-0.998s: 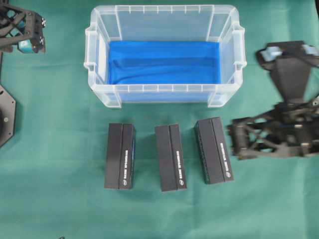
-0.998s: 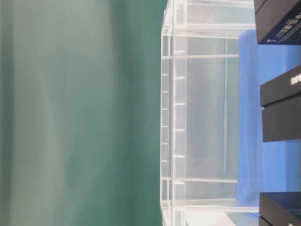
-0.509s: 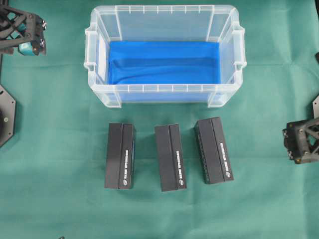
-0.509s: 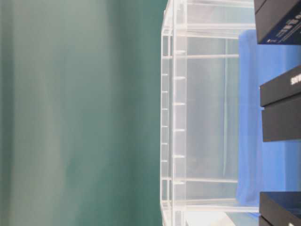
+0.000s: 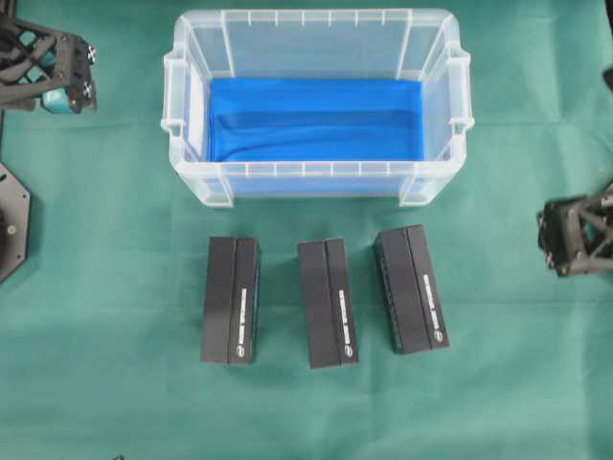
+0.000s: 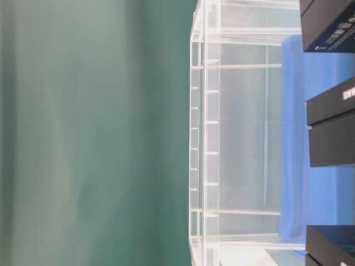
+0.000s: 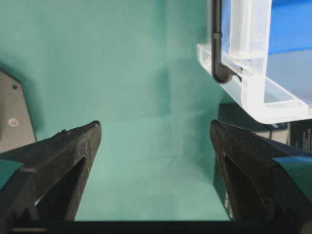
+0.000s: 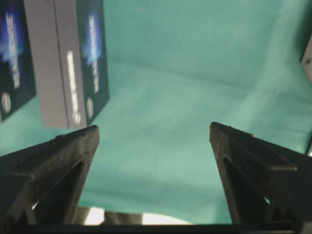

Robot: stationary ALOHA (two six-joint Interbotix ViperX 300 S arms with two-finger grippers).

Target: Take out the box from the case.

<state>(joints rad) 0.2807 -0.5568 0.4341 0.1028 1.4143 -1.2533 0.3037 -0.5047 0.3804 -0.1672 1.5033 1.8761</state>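
Spread claw (image 7: 155, 134) (empty) beside case (image 7: 253, 92)

Robot lab setup: green cloth (image 5: 115, 287) covering the surface, two robot arms sitting at the edges, staged case (image 5: 316, 182) and boxes (image 5: 326, 302).

Light fell bright and even from above; the three black rectangular boxes (image 5: 323, 303) cast only faint, short shadows on the green cloth-covered table (image 5: 115, 287). The clear plastic case (image 5: 316, 172) showed soft sheen along its rim. The table-level view was hazy; the black gripper fingers (image 7: 63, 161) up close in the wrist views were fairly sharp.
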